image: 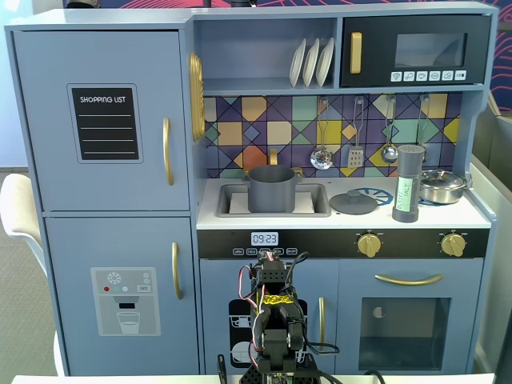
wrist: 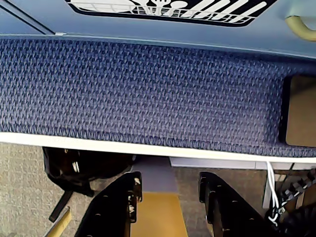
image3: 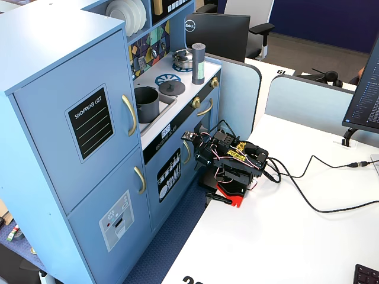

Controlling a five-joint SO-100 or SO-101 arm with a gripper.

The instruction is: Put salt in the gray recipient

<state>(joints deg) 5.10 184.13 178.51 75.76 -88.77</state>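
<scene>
On the toy kitchen's counter the salt (image: 407,184) stands upright right of the sink-held gray recipient (image: 270,188), while the folded arm's jaws hang released and empty, awaiting reach.

Salt (image: 408,183) upright (rt of pot (image: 271,189)), seemingly untouched.

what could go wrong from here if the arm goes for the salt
1. The salt is tall and slim, standing upright at the counter's front edge; a sideways nudge could tip it off.
2. The steel pan sits right beside it, and the lid lies between it and the pot in the sink, so a low carry could knock either.
3. The arm is folded low on the table, gripper open, well below the counter; the reach up looks long.
</scene>
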